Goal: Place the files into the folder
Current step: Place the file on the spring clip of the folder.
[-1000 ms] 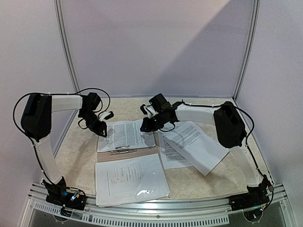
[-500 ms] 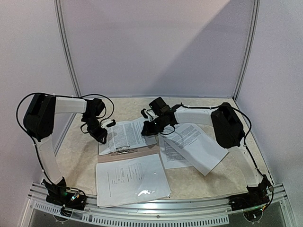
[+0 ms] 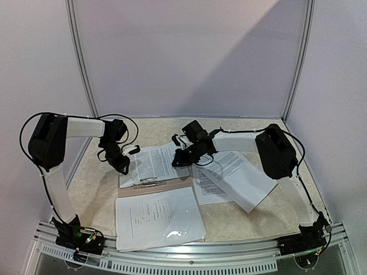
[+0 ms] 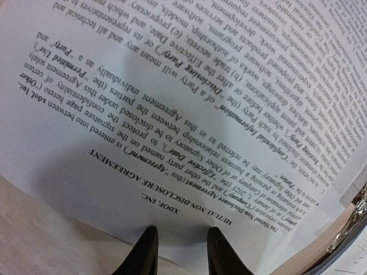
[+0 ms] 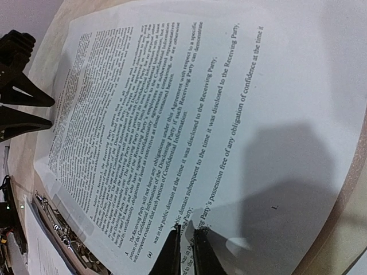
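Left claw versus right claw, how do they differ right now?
The left claw has its fingers apart; the right claw has them almost together. The left claw is at the left side of the printed page, the right claw at its right side. Both sit low over it.

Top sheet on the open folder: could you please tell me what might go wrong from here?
1. The right gripper looks nearly shut on the sheet's printed face; pulling may crease or tear it.
2. The left gripper is open at the left edge, so the sheet could skew off the folder.
3. Its corner may snag the metal clip.
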You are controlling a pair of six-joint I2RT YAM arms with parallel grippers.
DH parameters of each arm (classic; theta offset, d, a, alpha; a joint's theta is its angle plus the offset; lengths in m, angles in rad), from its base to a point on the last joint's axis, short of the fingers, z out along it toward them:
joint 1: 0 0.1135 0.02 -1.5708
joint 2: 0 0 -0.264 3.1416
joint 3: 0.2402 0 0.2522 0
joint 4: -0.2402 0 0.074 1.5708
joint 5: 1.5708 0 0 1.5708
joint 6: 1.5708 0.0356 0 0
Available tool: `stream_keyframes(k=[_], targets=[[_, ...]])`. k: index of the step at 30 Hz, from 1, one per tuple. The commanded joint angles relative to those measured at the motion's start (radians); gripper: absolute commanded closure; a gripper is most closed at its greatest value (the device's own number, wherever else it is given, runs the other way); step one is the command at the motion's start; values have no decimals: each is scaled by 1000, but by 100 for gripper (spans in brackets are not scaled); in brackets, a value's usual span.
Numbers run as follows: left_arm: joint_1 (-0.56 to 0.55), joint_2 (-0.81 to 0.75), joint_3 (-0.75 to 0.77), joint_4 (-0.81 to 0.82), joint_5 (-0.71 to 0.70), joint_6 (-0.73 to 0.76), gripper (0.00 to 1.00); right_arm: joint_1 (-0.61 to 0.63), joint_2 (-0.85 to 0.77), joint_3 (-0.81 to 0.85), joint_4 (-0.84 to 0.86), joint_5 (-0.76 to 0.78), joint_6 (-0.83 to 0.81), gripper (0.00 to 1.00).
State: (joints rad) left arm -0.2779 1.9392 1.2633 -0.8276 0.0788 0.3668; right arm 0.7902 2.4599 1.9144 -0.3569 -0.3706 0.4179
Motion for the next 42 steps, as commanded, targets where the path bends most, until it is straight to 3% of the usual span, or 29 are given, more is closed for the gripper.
stream_keyframes(k=[1, 7, 18, 31, 34, 38, 42], targets=[[-9, -6, 3, -20, 7, 7, 68, 11, -33, -44, -35, 4, 10, 91], [-9, -18, 2, -17, 8, 5, 68, 12, -44, -37, -27, -2, 19, 92], [-10, -42, 12, -14, 14, -2, 58, 23, -68, -44, -52, -7, 9, 92], [-10, -65, 14, -26, 23, -4, 58, 22, -72, 54, -119, 19, -48, 88], [-8, -80, 21, -34, 23, -4, 57, 12, -93, 75, -128, 15, -58, 84], [-8, -117, 36, -54, 21, 7, 56, -19, -165, 60, -157, 35, -37, 69], [-6, -175, 45, -68, 43, 44, 54, -84, -290, -53, -244, 115, -2, 57]])
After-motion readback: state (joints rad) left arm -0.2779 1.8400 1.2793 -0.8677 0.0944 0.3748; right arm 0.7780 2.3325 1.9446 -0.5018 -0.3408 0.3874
